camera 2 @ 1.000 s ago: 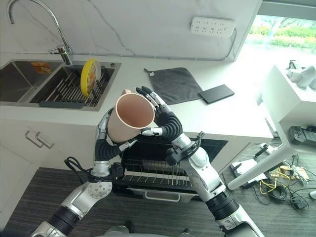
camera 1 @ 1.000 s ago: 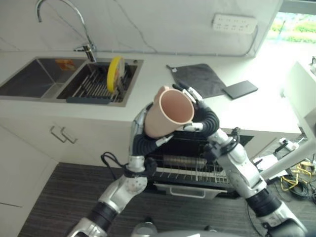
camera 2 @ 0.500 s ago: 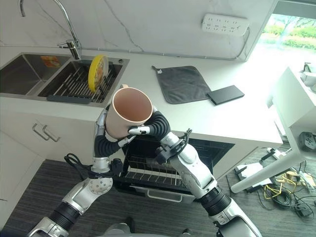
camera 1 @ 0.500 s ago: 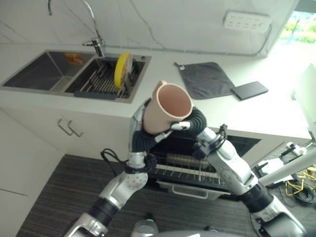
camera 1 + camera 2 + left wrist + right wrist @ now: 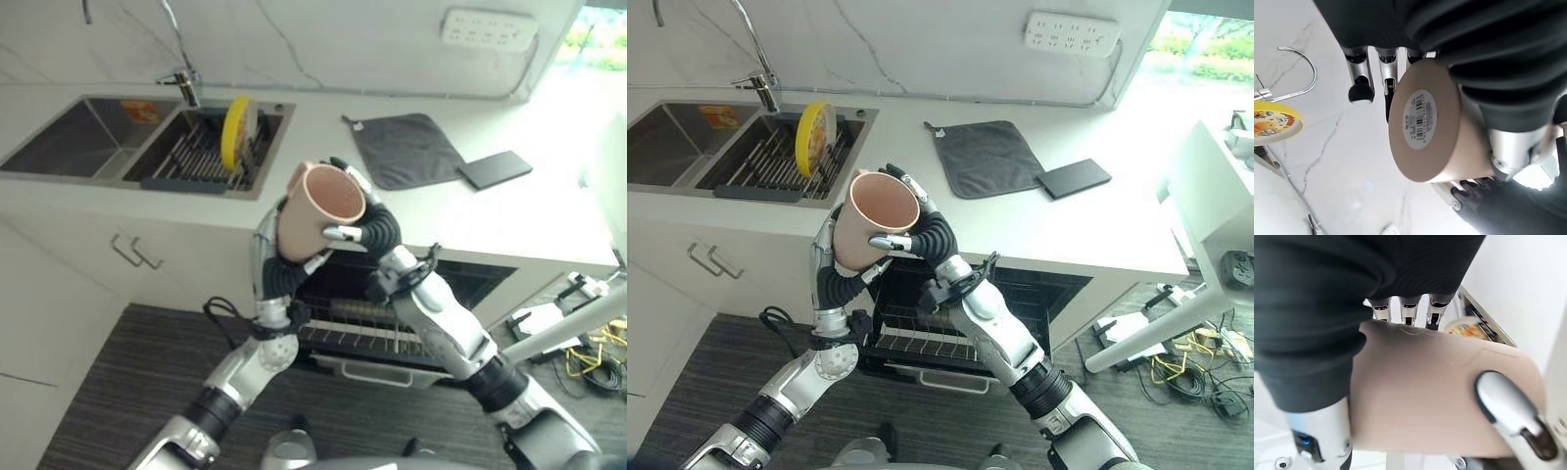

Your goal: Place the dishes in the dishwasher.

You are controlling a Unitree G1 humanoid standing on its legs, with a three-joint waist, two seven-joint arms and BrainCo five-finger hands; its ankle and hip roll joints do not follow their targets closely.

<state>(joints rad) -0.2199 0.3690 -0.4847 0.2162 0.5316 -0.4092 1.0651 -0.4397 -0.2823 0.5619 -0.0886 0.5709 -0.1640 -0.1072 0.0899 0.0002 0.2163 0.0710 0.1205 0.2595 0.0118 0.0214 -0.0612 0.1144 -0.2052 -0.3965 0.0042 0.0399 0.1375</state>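
1. Pinkish-beige, the smooth plastic mug (image 5: 319, 213) is held up in the air in front of the white stone countertop (image 5: 1087, 230), above the open dishwasher with its wire rack (image 5: 921, 343), its open mouth tilted up towards the head camera.
2. Against the picture of a second ago, the mug sits lower and looks smaller, and the right arm reaches further across towards the robot's left; the whole scene has also shifted, so the camera has moved.
3. The left hand (image 5: 266, 257) comes up from below and cradles the mug's lower side, as it did before; its fingers (image 5: 1360, 81) stand straight past the mug's base.
4. The right hand (image 5: 918, 233) is wrapped round the mug's upper side, fingers curled over the far wall near the rim and the thumb (image 5: 1508, 409) pressed on the near wall.
5. Seen from the left wrist, the mug's flat round base carries a white barcode sticker (image 5: 1419, 119), which the head views hide; behind it stand the curved steel tap (image 5: 1300, 73) and the marbled white wall.
6. Seen from the right wrist, the mug's side fills the grip between thumb and fingers.
7. Both head views show the yellow round plate (image 5: 231, 132) standing on edge in the sink's dish rack (image 5: 191, 162), the dark grey cloth mat (image 5: 987, 157) and a flat black slab (image 5: 1073, 178) beside it on the counter.
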